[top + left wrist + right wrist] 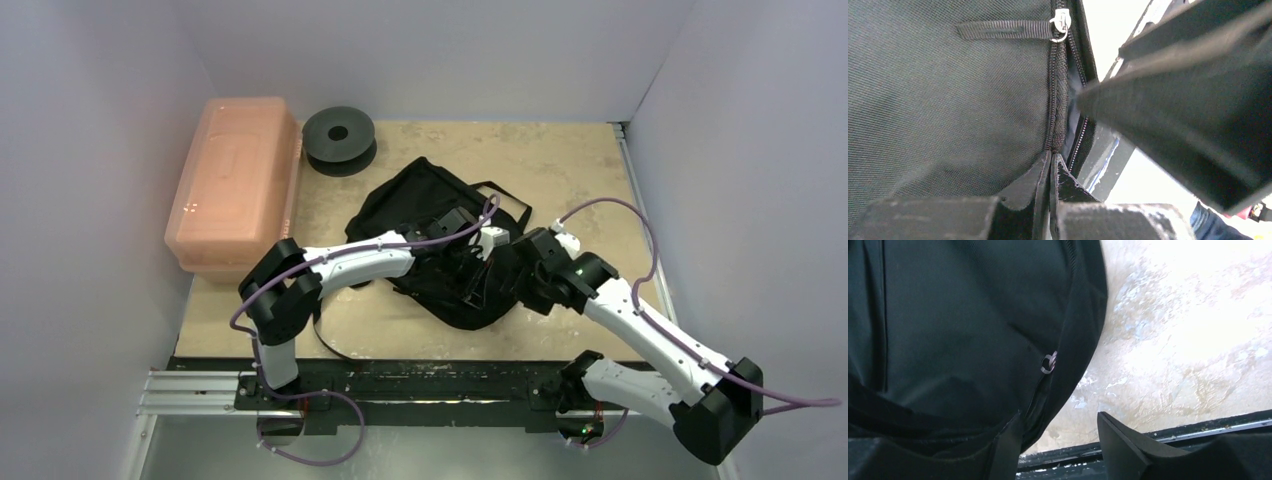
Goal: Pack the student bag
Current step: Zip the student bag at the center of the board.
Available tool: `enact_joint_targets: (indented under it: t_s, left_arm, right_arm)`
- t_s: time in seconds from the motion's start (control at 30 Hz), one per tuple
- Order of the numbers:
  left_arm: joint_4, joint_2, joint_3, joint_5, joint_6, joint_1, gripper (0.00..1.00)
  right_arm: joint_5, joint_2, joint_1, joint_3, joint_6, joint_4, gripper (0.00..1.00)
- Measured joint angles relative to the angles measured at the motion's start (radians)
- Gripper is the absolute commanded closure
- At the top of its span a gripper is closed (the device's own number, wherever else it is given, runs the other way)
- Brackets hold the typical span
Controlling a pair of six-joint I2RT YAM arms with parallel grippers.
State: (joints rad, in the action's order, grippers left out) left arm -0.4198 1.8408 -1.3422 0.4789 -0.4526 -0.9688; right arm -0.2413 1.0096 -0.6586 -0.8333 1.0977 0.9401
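Top: bag [430,200] centre of table [580,170], box [235,180] at 10 o'clock.
Left wrist: left hand [1050,162] pinched shut on the bag's zip seam [1057,100], pull [1062,22] at 12.
Right wrist: right hand [1058,416] open, bag rim between its jaws. Bite deeper before closing, then spread the mouth slowly.

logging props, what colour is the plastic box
The plastic box is translucent pink, clearest in the top external view.

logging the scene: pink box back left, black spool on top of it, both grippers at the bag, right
No: the black spool sits on the table beside the pink box, not on it, per the top external view. The rest holds.
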Motion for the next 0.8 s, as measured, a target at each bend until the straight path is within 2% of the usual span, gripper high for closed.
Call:
enact_joint_targets:
  t_s: [0.2, 0.27, 0.43, 0.53, 0.73, 0.8]
  left_arm:
    - [0.007, -0.024, 0.053, 0.061, 0.0, 0.003, 0.88]
    - [0.007, -0.033, 0.062, 0.074, 0.0, 0.003, 0.8]
    - [-0.012, -0.062, 0.065, 0.077, 0.001, 0.006, 0.63]
    - [-0.041, -0.081, 0.057, 0.075, 0.001, 0.006, 0.53]
    - [-0.099, -0.1, -0.008, 0.012, 0.002, 0.004, 0.51]
    - [-0.096, -0.1, -0.036, -0.02, 0.001, 0.006, 0.51]
  right_arm:
    - [0.051, -0.05, 0.24, 0.033, -0.055, -0.072, 0.33]
    - [0.062, -0.054, 0.274, 0.04, -0.074, -0.095, 0.32]
    - [0.108, -0.01, 0.33, 0.04, -0.134, -0.179, 0.37]
    - [0.138, 0.032, 0.342, 0.053, -0.157, -0.239, 0.55]
    - [0.192, 0.028, 0.346, 0.131, -0.187, -0.328, 0.93]
    - [0.207, -0.001, 0.352, 0.164, -0.191, -0.362, 1.0]
